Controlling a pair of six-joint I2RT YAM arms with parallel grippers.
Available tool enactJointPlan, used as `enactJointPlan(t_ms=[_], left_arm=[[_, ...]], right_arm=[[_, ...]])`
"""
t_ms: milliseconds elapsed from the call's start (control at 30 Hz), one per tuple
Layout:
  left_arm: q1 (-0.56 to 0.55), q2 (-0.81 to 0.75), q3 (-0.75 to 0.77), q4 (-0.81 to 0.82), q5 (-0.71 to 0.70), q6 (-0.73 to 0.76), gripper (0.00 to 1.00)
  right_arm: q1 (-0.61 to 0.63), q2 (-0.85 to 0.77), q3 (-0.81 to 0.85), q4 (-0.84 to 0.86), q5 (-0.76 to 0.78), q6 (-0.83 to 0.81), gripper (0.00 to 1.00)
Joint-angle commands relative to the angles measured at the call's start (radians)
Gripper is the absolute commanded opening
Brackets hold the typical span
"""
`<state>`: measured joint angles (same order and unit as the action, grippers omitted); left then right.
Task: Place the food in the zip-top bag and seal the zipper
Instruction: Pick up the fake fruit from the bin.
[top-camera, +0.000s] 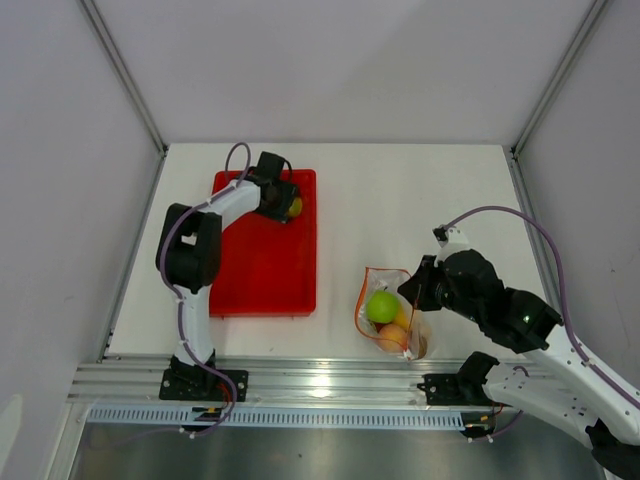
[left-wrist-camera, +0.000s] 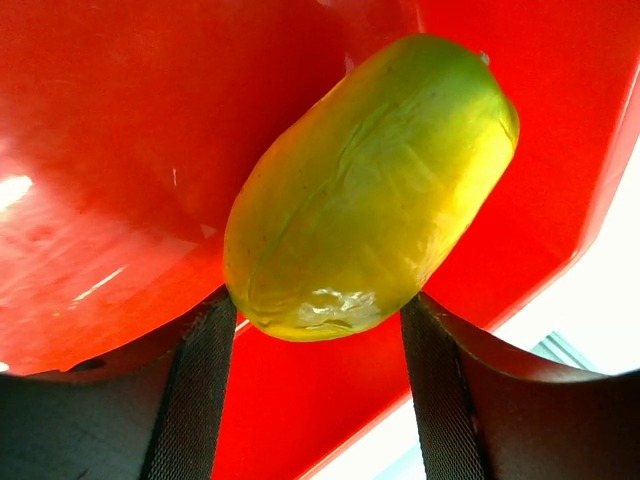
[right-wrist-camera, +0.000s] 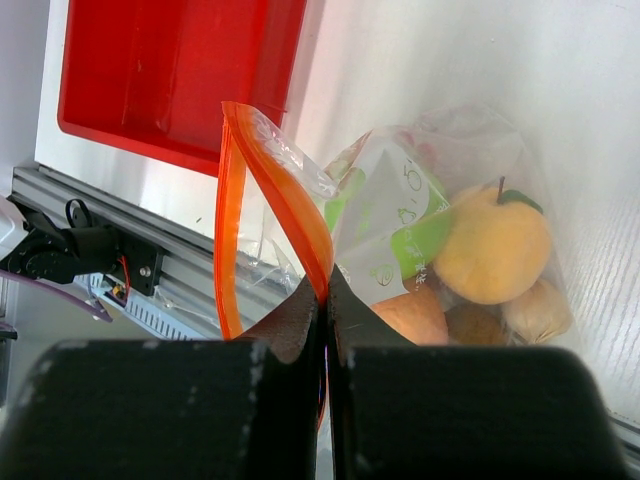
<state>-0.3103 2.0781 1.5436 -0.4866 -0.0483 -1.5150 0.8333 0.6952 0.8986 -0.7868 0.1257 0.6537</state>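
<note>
The left gripper (left-wrist-camera: 315, 318) grasped the mango (left-wrist-camera: 370, 190). Its fingers (left-wrist-camera: 195, 380) stood apart, and each pressed a side of the fruit's near, blunt end. In the left wrist view the mango's long axis ran from lower left to upper right, pointing away from the gripper, with most of its length beyond the fingertips. It sat over the tray (top-camera: 265, 280), at the far right corner. From above only a sliver of yellow showed past the gripper, so its axis could not be read there, nor whether it touched the tray floor.

The right gripper (right-wrist-camera: 326, 300) was clenched on the zipper (right-wrist-camera: 228, 220), its fingers pinching the strip where the two sides met. From that pinch the strip spread into an open loop, so the mouth gaped. The bag (right-wrist-camera: 470, 140) lay on the table (top-camera: 400, 200) right of the tray, close to the near edge. Its long axis ran roughly left to right, with the mouth pointing to the tray and the closed bottom to the right. Inside were the apple (top-camera: 381, 306), nearest the mouth, and the orange (right-wrist-camera: 495, 250), with its stalk and leaf, deeper in. Other small fruits crowded the bottom, too blurred by the plastic to name.
</note>
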Motion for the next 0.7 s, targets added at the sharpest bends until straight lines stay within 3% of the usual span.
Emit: enactJointPlan(t_ms=[0, 33, 133, 667], left_arm=[[0.016, -0.065, -0.017, -0.038, -0.05, 0.064, 0.63], [0.017, -0.066, -0.013, -0.049, -0.054, 0.07, 0.81], [0.023, -0.047, 0.029, -0.101, -0.055, 0.076, 0.95], [0.066, 0.014, 0.073, -0.13, -0.038, 0.05, 0.99]], right_arm=[[-0.005, -0.008, 0.013, 0.034, 0.002, 0.001, 0.0], [-0.005, -0.01, 0.011, 0.035, 0.002, 0.003, 0.0], [-0.005, -0.013, 0.005, 0.035, 0.0, 0.007, 0.0], [-0.003, -0.011, -0.016, 0.05, 0.005, 0.006, 0.0]])
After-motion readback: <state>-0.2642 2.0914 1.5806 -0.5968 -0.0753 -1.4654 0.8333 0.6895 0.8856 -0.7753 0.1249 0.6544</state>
